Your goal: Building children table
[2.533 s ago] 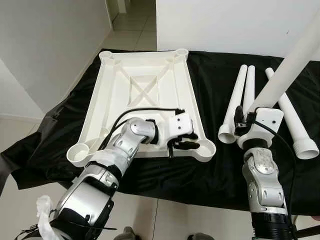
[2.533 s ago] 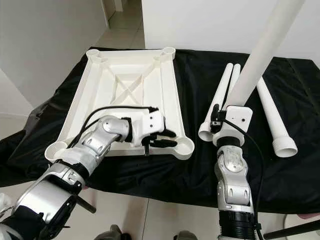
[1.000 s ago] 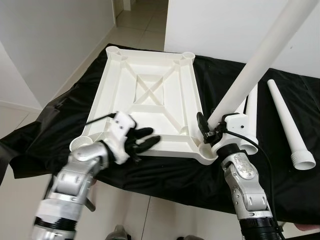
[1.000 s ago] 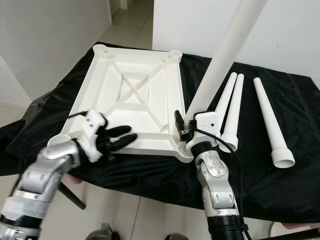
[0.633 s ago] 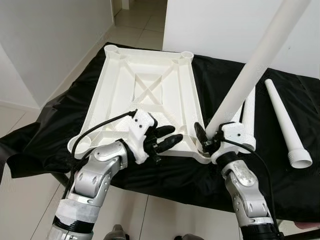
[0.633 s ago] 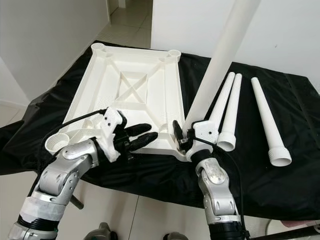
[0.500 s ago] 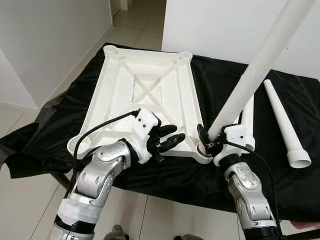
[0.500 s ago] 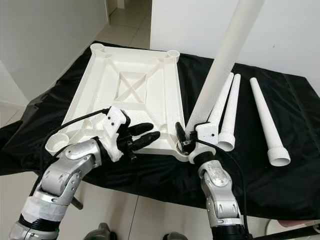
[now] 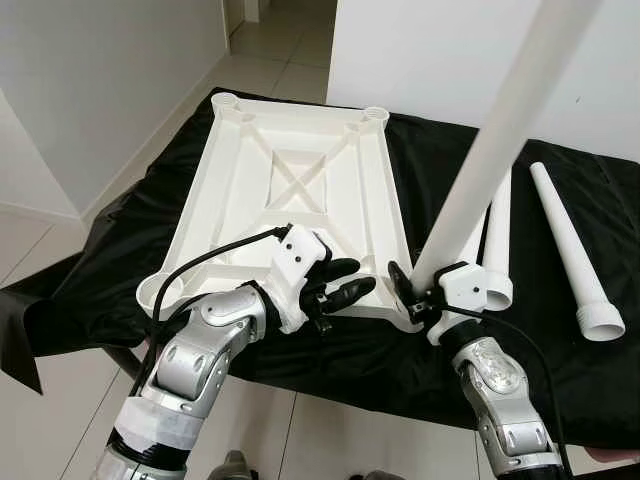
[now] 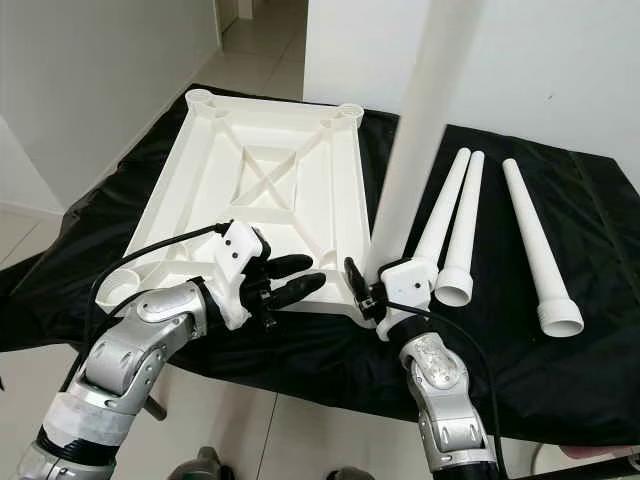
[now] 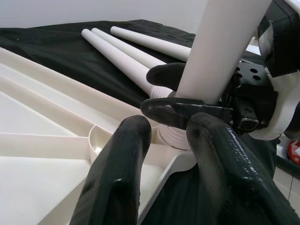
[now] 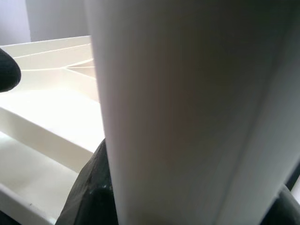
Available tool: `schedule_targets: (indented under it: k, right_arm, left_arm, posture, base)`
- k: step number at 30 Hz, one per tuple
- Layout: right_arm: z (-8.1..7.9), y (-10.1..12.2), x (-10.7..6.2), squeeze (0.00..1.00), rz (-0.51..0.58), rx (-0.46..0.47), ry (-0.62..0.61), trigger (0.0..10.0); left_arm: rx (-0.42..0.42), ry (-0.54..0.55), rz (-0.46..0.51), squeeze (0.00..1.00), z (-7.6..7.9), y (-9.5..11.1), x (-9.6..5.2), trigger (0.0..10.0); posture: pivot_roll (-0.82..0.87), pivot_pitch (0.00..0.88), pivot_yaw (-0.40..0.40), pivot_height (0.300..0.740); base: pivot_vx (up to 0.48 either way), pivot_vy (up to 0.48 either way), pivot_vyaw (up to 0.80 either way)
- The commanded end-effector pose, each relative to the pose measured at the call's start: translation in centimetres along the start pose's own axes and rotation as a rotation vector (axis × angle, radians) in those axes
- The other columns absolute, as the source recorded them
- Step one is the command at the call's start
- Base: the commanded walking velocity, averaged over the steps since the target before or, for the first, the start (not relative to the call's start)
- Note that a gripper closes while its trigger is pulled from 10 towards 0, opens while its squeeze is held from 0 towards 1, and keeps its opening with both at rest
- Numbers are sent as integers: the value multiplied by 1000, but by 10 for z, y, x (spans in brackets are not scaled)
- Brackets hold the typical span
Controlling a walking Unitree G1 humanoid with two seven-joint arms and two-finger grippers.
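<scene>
Home interior, plain room.
White painted walls (image 9: 100, 80), pale glossy floor tiles (image 9: 270, 60) running into a passage beyond; bench draped in black cloth (image 10: 560, 360) stands by the wall.

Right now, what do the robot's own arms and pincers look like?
Both arms are silver metal, built of rounded jointed segments. Each ends in a white boxy wrist housing carrying a pincer of two long, thick, glossy black fingers: the left pincer and the right pincer. A thin black cable loops from each forearm to its housing. The left arm has a pale wrapped band near its upper end.
</scene>
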State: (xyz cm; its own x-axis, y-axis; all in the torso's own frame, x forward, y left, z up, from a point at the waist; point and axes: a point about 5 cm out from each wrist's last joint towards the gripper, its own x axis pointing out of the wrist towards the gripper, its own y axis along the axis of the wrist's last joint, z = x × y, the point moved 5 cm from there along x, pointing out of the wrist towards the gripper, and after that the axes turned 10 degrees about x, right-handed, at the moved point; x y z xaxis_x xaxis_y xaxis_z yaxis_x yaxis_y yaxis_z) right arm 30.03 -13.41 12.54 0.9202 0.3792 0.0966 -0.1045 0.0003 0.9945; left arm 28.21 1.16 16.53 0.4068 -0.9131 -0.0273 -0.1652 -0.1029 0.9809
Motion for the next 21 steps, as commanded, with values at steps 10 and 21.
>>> schedule_targets:
  k: [10, 21]
  right_arm:
    - [8, -44, -8, 0, -151, 113, -31, 10000]
    - [-2, -43, -10, 0, -31, 275, -53, 10000]
  left_arm:
    - [15, -54, 29, 0, 11, 9, 8, 10000]
    - [7, -40, 51, 0, 10, 14, 10, 10000]
  posture:
    - [67, 6, -43, 740]
    - [69, 3, -47, 740]
  base:
    - [0, 0, 0]
    - [0, 0, 0]
